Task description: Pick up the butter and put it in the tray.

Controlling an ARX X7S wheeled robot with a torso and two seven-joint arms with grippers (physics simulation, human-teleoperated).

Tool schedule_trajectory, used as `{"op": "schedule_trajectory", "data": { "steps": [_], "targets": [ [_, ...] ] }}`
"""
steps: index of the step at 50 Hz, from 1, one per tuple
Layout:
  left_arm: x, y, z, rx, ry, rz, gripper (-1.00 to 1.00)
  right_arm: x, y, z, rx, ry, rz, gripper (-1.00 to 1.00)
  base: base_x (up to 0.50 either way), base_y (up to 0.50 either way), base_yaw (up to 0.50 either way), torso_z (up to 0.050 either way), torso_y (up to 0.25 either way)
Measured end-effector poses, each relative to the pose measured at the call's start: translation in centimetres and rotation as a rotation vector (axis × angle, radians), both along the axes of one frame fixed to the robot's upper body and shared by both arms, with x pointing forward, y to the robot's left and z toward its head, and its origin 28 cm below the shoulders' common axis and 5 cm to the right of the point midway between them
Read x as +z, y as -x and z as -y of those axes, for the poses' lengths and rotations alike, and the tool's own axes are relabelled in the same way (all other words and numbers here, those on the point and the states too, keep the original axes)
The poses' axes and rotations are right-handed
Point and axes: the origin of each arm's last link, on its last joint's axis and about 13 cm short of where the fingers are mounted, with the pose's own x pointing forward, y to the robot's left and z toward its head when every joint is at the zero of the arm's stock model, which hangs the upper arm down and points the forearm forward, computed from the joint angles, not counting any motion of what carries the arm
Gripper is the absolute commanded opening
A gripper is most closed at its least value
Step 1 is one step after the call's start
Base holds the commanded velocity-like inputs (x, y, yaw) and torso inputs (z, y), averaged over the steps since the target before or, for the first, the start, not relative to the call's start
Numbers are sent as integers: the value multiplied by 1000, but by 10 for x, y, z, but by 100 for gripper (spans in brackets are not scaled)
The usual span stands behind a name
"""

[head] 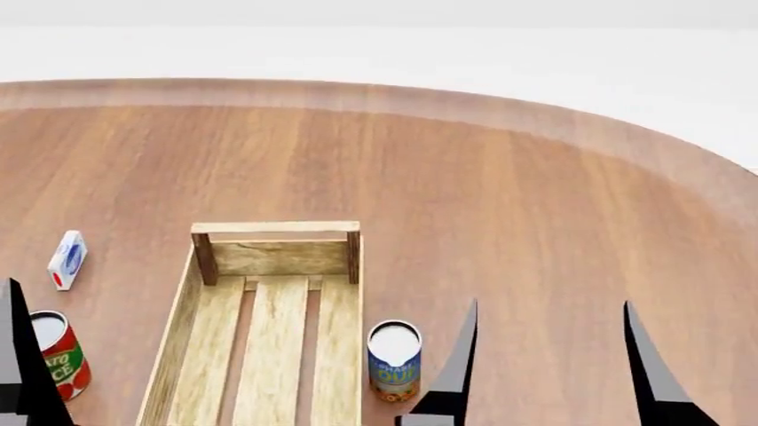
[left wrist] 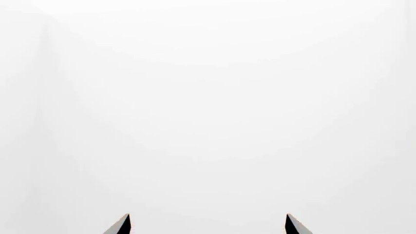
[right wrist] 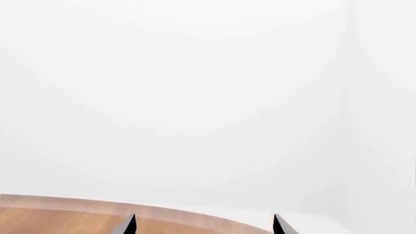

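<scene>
Light is bright, even and diffuse, with no single lamp showing. On the worktop (head: 509, 204) in the head view the shadows are faint: a soft one lies inside the tray (head: 275, 257) below its far wall, and the cans barely darken the wood. The worktop's far rim, toward 12 o'clock, looks paler, a mild sheen. Both wrist views are almost wholly washed-out white, with only dim grey gradients. Edges are crisp everywhere, without blur, grain or bending at the borders.
</scene>
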Motion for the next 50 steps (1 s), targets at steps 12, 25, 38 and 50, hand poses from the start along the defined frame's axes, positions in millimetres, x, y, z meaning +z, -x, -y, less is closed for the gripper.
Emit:
{"op": "schedule_trajectory", "data": {
  "steps": [12,25,38,50],
  "targets": [
    [0,0,-1,2,1,-1,100,-5,2,4,-12,49,32,100,0,0,191,0,0],
    [-1,-1,-1,2,0,-4,100,-9,1,3,-14,114,39,100,0,0,500,0,0],
    [-2,-2,-1,3,0,-7,100,-12,0,2,-2,140,36,100,0,0,500,0,0],
    [-2,-3,-2,10,0,-8,100,-13,8,1,129,173,72,100,-40,187,125,0,0]
  ]
}}
